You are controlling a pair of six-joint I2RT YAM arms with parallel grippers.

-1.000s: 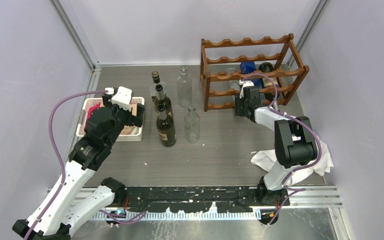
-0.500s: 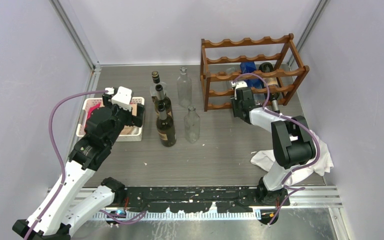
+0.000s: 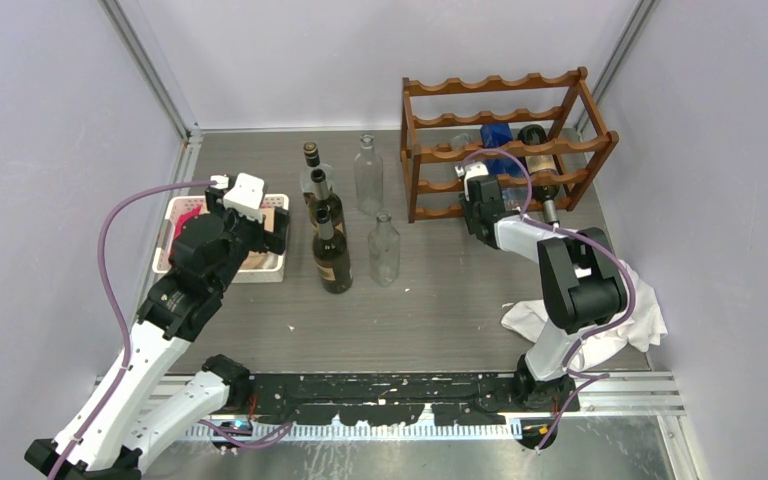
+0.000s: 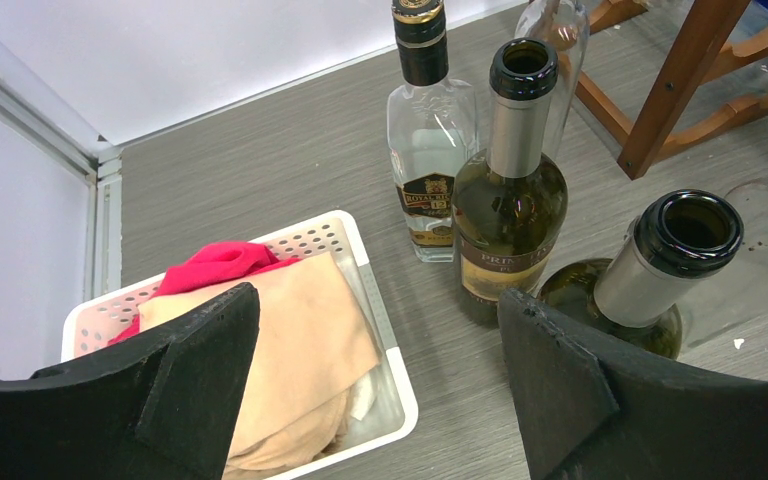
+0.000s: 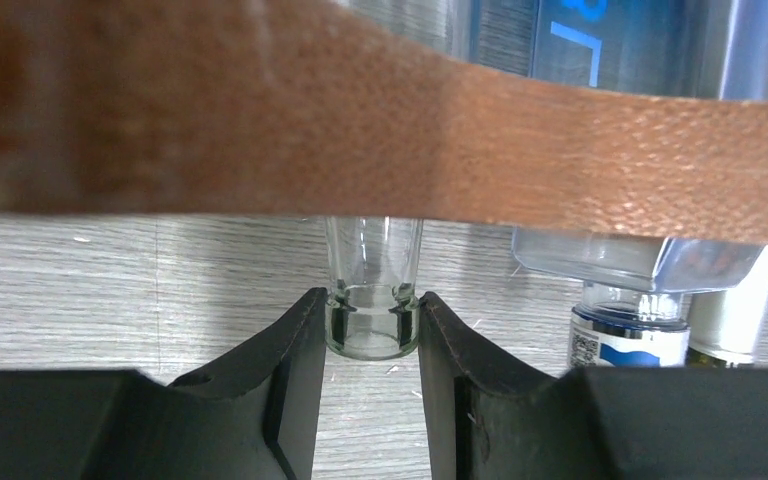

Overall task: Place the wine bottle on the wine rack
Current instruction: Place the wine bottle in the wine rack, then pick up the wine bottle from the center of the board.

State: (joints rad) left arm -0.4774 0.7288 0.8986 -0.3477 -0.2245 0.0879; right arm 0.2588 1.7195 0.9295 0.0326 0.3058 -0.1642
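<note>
Found the right gripper [image 5: 372, 330] pinched shut on the mouth of the clear wine bottle [image 5: 372, 270], lying in the wine rack [image 3: 409, 140] at far right. Judged its long axis near-to-far, body straight beyond the claw, far nearer this arm. Found the left gripper [image 4: 375, 305] gaping, empty. Saw the pinch by wrist only; overhead, hidden.
</note>
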